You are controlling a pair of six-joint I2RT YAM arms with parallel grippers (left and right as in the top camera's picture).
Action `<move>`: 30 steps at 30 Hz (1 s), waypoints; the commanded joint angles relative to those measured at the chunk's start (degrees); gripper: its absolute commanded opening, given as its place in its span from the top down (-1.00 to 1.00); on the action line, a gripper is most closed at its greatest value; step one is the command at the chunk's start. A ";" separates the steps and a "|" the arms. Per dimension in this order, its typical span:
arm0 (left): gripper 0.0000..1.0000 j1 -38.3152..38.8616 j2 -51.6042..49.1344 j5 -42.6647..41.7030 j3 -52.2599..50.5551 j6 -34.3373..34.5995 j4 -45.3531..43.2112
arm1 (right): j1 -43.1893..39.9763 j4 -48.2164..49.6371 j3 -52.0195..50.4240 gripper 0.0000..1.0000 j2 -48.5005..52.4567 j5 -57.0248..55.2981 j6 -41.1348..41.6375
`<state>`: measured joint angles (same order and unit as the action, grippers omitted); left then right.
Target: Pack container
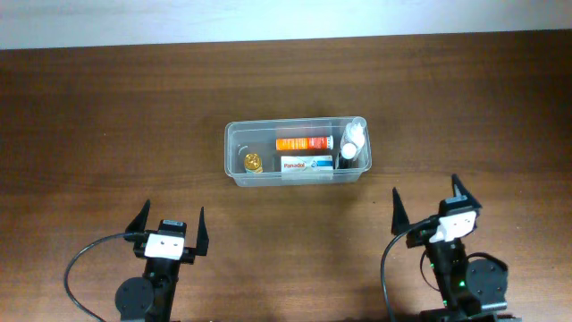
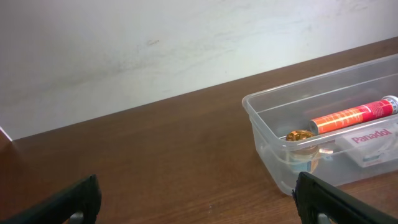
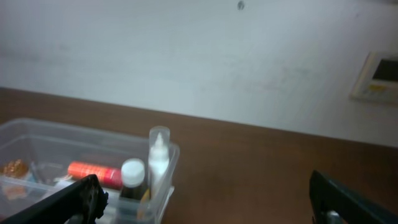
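The clear plastic container (image 1: pixel 234 161) sits at the table's middle. Inside lie an orange tube (image 1: pixel 303 143), a white Panadol box (image 1: pixel 307 164), a small gold-lidded jar (image 1: pixel 253 163), and two bottles with white tops (image 1: pixel 350 145) at its right end. The container also shows in the left wrist view (image 2: pixel 264 127) and the right wrist view (image 3: pixel 37 134). My left gripper (image 1: pixel 170 224) is open and empty at the front left. My right gripper (image 1: pixel 429 201) is open and empty at the front right. Both are apart from the container.
The brown wooden table (image 1: pixel 107 116) runs to a white wall at the back. A white wall panel (image 3: pixel 376 78) shows in the right wrist view.
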<state>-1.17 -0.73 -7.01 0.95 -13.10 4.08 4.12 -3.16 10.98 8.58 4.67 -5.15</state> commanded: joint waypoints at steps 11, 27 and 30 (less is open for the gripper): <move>-0.99 -0.35 0.44 0.42 -0.44 -0.26 0.04 | 0.31 0.42 -10.32 -0.97 -8.39 1.16 -0.42; -0.99 -0.35 0.44 0.42 -0.44 -0.26 0.04 | 0.33 -0.87 -10.67 -0.97 -8.39 0.28 -0.42; -0.99 -0.35 0.44 0.42 -0.44 -0.26 0.04 | 0.33 -0.87 -10.67 -0.97 -8.39 0.28 -0.44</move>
<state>-1.17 -0.73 -7.01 0.95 -13.08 4.10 4.12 -4.01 0.80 0.84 5.06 -5.17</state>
